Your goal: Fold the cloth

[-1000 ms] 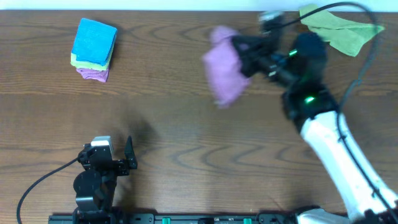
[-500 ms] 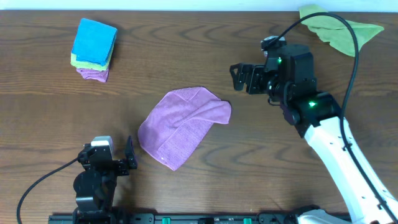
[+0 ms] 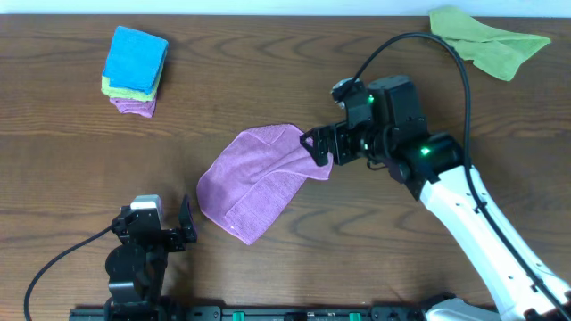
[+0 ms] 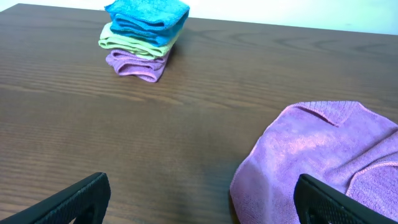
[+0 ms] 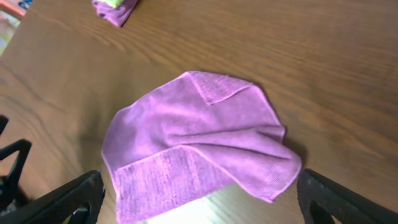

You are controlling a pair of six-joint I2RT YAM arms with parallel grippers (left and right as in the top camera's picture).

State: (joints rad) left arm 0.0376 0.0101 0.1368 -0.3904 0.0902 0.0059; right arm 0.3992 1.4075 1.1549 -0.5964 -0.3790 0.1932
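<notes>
Now one purple cloth (image 3: pixel 254 178) lies crumpled in the middle of the desk (image 3: pixel 268 71). The right hand (image 3: pixel 318 147) is wide open at its right edge. The left hand (image 3: pixel 185 223), near, is wide and empty. One green cloth (image 3: pixel 489 40) lies far right, and one stack of three folded cloths (image 3: pixel 134 71) far left.

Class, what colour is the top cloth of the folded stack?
The top cloth is blue, clearest in the left wrist view.

Purple cloth (image 4: pixel 323 155) cut off at the left wrist view's right and bottom edges, its right corner hidden under the right gripper (image 3: pixel 318 148) overhead, folded stack (image 5: pixel 115 9) cropped by the right wrist view's top edge
</notes>
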